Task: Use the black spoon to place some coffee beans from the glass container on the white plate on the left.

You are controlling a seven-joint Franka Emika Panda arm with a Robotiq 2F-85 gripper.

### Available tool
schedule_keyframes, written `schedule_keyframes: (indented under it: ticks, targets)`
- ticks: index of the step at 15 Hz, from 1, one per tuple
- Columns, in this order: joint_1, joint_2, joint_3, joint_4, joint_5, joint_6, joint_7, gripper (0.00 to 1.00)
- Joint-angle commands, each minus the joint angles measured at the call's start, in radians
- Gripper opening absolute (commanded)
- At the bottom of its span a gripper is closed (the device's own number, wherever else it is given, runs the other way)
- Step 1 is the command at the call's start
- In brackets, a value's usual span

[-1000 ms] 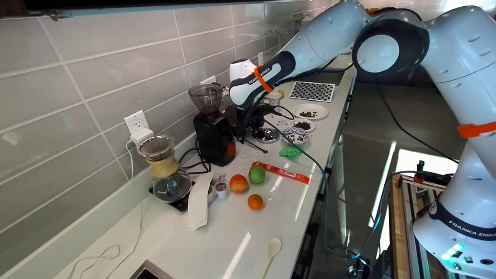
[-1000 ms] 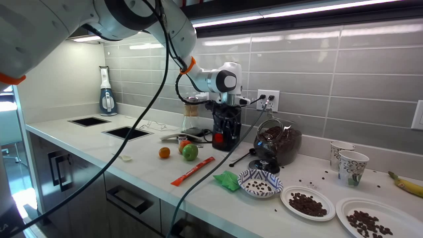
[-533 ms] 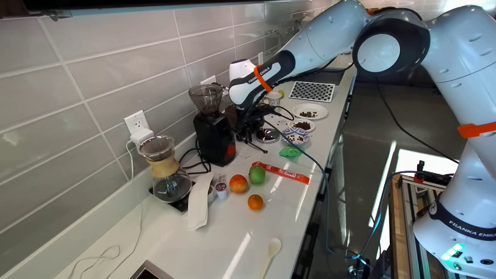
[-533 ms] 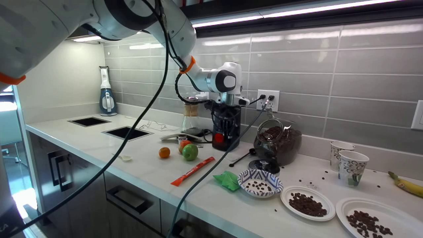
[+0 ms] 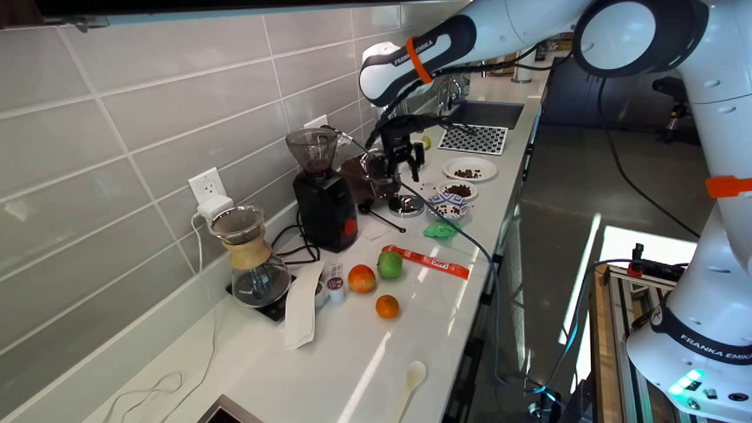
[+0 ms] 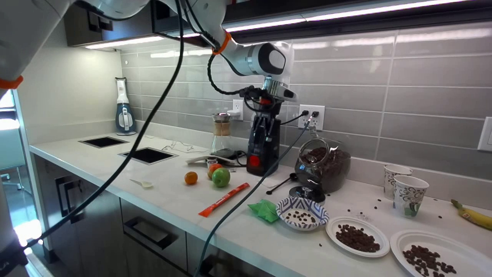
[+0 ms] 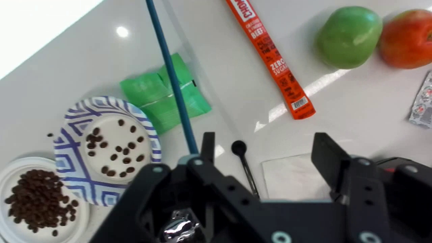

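Note:
The black spoon (image 6: pixel 280 184) lies on the counter by the foot of the glass container (image 6: pixel 329 179). In the wrist view the spoon (image 7: pixel 244 165) shows between my fingers but well below them, its scoop end hidden. My gripper (image 7: pixel 266 138) is open and empty; in an exterior view it hangs (image 5: pixel 411 167) above the counter beside the container. The container lies tilted with its mouth forward, full of dark coffee beans (image 6: pixel 333 156). A small white plate (image 6: pixel 333 239) and a larger white plate (image 6: pixel 467 252) both hold beans. I cannot tell which is the left one.
A patterned bowl (image 6: pixel 322 211) with beans, a shiny lid (image 5: pixel 405 205) and a green wrapper (image 6: pixel 265 210) are near the spoon. A black grinder (image 5: pixel 326 205) stands beside the container. A blue cable (image 7: pixel 170 72) hangs across the area. Paper cups (image 6: pixel 410 194) stand farther right.
Between half a second ago and now my arm and gripper have risen from low by the spoon. The spoon, container and plates have not moved.

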Motion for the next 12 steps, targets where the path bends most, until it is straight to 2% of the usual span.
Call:
schedule_keyframes:
  ticks: [1, 6, 9, 12]
  targets:
    - [-0.021, -0.104, -0.036, -0.051, -0.035, -0.121, 0.009, 1.0]
    - [0.003, -0.104, -0.084, -0.06, -0.144, -0.282, 0.2, 1.0]
    - [0.0, -0.147, -0.11, -0.117, -0.213, -0.322, 0.271, 1.0]
    - [-0.016, -0.21, -0.141, -0.195, -0.259, -0.261, 0.318, 1.0]
